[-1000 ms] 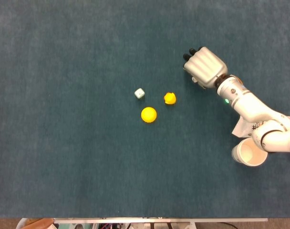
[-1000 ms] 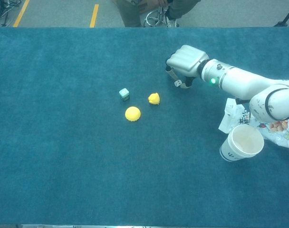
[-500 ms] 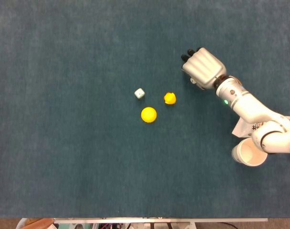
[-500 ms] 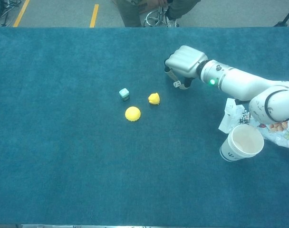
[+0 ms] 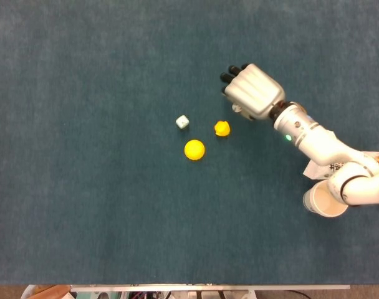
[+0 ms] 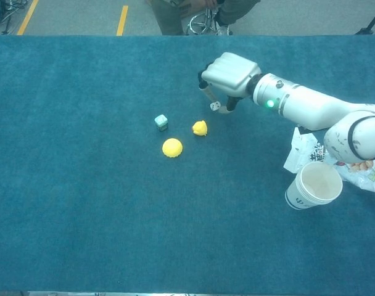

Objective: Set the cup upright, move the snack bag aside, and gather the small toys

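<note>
My right hand (image 5: 253, 91) (image 6: 229, 71) hovers over the blue table, up and right of the toys, with its fingers curled downward. A small white piece (image 6: 216, 106) shows pinched at its fingertips in the chest view. A pale die (image 5: 182, 122) (image 6: 161, 121), a small yellow duck (image 5: 222, 128) (image 6: 200, 127) and a yellow ball (image 5: 194, 149) (image 6: 172, 147) lie close together mid-table. The white cup (image 5: 326, 200) (image 6: 314, 185) stands upright at the right. Beside it lies the snack bag (image 6: 362, 171), partly hidden by my arm. My left hand is out of sight but for a dark fingertip at the head view's left edge.
The blue cloth-covered table (image 5: 83, 187) stretches wide to the left of the toys. At its far edge, a person's legs and a stool base (image 6: 203, 12) are in the chest view.
My right hand has travelled left and slightly farther away, closer to the yellow duck, with the white piece moving along at its fingertips. Toys, cup and bag have stayed put.
</note>
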You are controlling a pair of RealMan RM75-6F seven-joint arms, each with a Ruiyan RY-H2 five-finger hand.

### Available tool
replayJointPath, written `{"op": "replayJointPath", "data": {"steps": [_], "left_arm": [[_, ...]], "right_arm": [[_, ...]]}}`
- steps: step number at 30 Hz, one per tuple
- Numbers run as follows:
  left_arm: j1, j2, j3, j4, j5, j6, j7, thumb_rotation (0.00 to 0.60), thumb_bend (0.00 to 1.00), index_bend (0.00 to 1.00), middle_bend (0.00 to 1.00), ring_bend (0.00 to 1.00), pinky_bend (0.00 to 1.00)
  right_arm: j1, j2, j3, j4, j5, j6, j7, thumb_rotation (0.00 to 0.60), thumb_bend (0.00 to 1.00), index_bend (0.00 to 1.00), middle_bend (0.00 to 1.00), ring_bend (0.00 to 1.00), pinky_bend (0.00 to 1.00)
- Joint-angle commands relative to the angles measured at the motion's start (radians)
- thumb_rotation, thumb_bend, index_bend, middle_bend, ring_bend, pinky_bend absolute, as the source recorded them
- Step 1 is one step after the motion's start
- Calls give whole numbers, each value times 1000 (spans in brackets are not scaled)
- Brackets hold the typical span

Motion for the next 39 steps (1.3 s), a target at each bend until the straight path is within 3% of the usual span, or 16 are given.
{"op": "replayJointPath", "data": {"steps": [1, 9, 17, 30, 39], "left_arm": [[0, 1, -1, -1, 0, 1, -1, 600, 100, 433, 376, 326, 471], [0, 2, -1, -3, 3, 3, 1, 600, 99, 433, 376, 326, 471], [1, 2, -1, -3, 0, 2, 0, 600, 100, 433, 376, 326, 471], [5, -4, -1, 12, -4, -1, -15, 600, 100, 433, 376, 326, 471], [-1, 2, -4, -1, 4, 4, -5, 600, 100, 433, 376, 326, 471]], "right_arm": [[3, 13, 4, -42, -28, 23, 16, 600, 209, 624, 311, 251, 453], [9, 30, -6, -128, -83, 51, 34, 600, 209, 624, 312, 251, 454], [28, -5, -14, -96, -89, 15, 43, 600, 205, 620, 311, 251, 454], [36, -31, -11, -48, -102, 13, 97, 600, 135, 290, 312, 251, 453], [-16, 43, -10, -122, -102, 89, 119, 600, 117, 244, 312, 251, 453]]}}
